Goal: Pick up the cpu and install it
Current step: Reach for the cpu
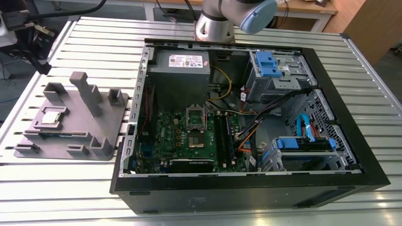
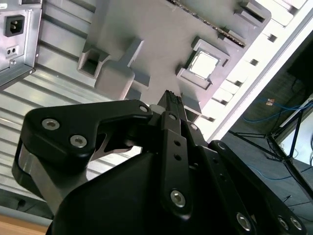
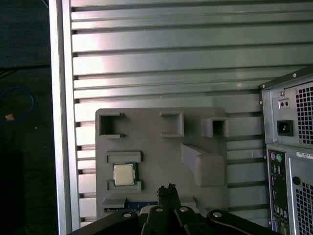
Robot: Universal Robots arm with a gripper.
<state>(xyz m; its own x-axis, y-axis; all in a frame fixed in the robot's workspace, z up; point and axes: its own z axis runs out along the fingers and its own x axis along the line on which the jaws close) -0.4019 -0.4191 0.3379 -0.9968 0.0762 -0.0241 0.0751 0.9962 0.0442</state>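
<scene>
The cpu (image 1: 52, 116) is a small silver square lying flat in a recess of the grey holder tray (image 1: 112, 117), on the exterior view's left. Both wrist views show the cpu (image 2: 204, 63) (image 3: 124, 174) in its pocket of the tray (image 2: 156, 29) (image 3: 156, 147). My gripper (image 2: 171, 100) (image 3: 166, 190) hangs high above the tray, a short way off to the side of the chip. Its black fingers are pressed together with nothing between them. Inside the open computer case (image 1: 251, 186), the metal socket frame (image 1: 196, 118) on the green motherboard stands with its dark centre showing.
The arm's base and a blue-capped joint (image 1: 242, 14) rise behind the case. The tray carries tall grey posts (image 1: 88, 94) near the chip. Blue drive bays (image 1: 271, 66) and cable bundles (image 1: 264, 110) fill the case's right half. The case's back panel (image 3: 293, 161) stands beside the tray on the slatted metal table (image 1: 50, 188).
</scene>
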